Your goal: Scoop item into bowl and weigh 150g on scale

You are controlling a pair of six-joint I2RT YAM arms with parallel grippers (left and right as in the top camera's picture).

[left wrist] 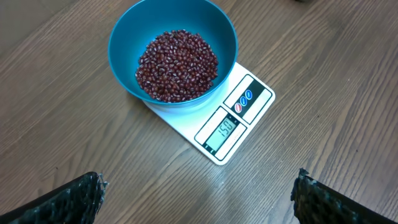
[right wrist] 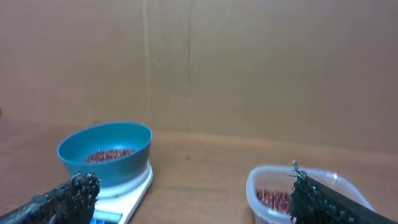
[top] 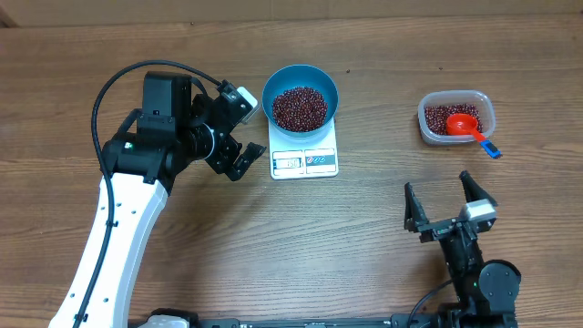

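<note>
Dark maroon beans [top: 300,107] heaped in the blue bowl [top: 301,73], sitting on the white scale [top: 304,162], display reads 150. Left fingers [left wrist: 74,199] and right fingers [top: 414,211] both spread wide, holding nothing.

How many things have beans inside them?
2. The blue bowl sits on the white scale in the middle; the clear tub, with a red scoop in it, is off to the right. None seem hidden.

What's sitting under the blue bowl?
The scale; only its front strip shows. The bowl, filled with beans, hides the rest of its platform.
</note>
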